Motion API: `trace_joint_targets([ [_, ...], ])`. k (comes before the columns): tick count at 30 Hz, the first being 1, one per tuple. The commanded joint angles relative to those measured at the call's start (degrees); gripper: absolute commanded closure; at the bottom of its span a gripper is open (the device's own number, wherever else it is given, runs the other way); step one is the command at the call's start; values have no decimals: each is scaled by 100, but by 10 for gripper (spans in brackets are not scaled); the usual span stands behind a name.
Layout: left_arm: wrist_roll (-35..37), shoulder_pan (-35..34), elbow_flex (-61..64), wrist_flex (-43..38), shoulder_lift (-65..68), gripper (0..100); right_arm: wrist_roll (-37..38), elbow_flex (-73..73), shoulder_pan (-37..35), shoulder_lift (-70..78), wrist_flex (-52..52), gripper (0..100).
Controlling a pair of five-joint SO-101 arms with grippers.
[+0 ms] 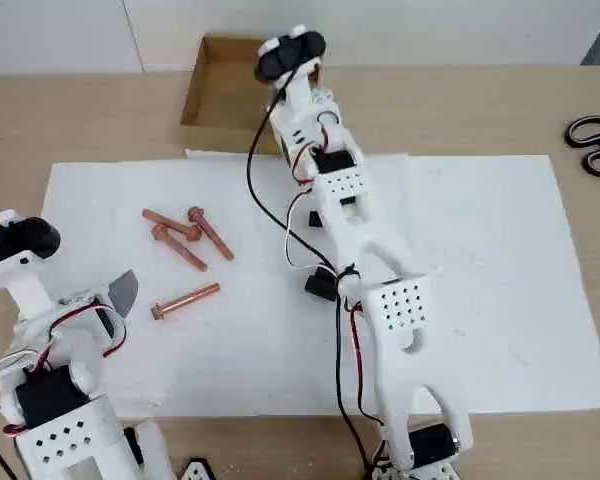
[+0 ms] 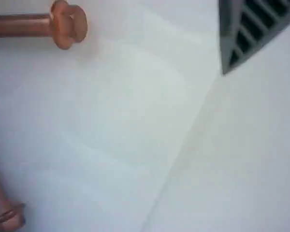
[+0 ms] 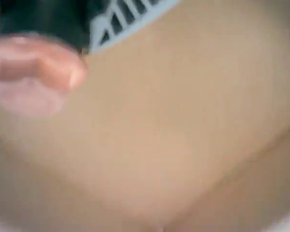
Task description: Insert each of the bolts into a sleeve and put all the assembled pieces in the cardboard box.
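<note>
High view: the left gripper (image 1: 105,293) sits low over the white sheet (image 1: 480,300), fingers released and empty, beside one long copper bolt (image 1: 185,301). Three more bolts (image 1: 179,247) lie clustered farther on. The right gripper (image 1: 288,60) hangs over the cardboard box (image 1: 215,95). A blurred copper piece (image 3: 34,72) shows beside it, but I cannot tell whether it is gripped.

Copper-toned metal bolts (image 1: 211,235), smooth with a soft sheen. A matt white sheet (image 1: 480,250), faintly creased, covers a pale wood-grain tabletop (image 1: 80,110). The cardboard box (image 1: 194,95) is plain matt brown, and the arm shells (image 1: 400,310) are smooth white plastic.
</note>
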Motion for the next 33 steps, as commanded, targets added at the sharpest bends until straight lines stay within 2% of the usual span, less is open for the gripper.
trace_joint_targets([
  [1,-26,-18,-22,26,-79,668,53,-440,-48,-92,-171,947],
  [6,-26,-9,-22,26,-79,668,62,-440,-48,-48,-127,817],
  [12,-26,-9,-22,26,-79,668,62,-510,-48,-101,-119,809],
  [16,-26,-9,-31,26,-79,668,62,-1178,-48,-101,154,809],
  [25,-26,-9,-31,26,-79,668,62,-4501,-57,-110,3204,810],
  [29,-26,-9,-31,26,-79,668,62,-4615,-22,-497,4347,810],
  [33,-26,-9,-31,26,-79,668,62,-4589,-57,-1701,5604,810],
])
